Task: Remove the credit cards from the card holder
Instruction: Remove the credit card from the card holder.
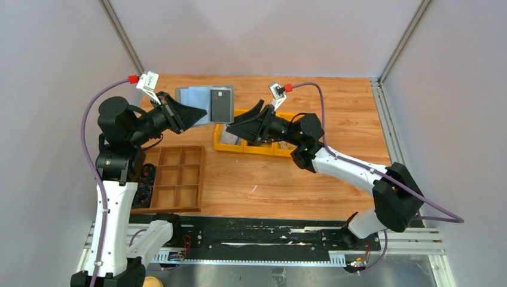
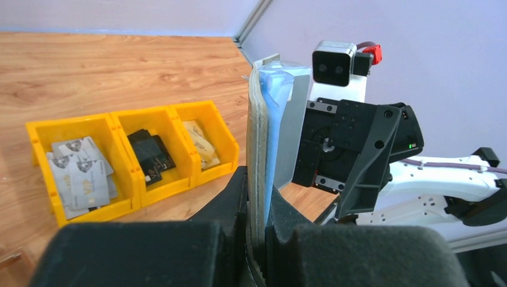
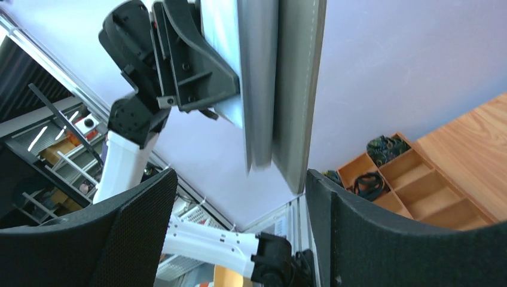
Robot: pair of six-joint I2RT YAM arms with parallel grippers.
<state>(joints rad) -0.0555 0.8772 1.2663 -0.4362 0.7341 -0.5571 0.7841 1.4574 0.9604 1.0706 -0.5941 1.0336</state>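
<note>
Left gripper (image 1: pixel 192 115) clamped shut on card holder (image 1: pixel 194 95), right gripper (image 1: pixel 240 121) wide open at its 4 o'clock, holding nothing

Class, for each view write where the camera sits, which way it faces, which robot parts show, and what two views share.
Top external: above, behind the robot, facing down at the wooden table; both arms show.
Left wrist: faces the right arm; its left end effector, shut on the flat grey-blue folding card holder, shows.
Right wrist: faces the left arm and holder; its open right end effector shows.
Shared: the holder, in all three.
</note>
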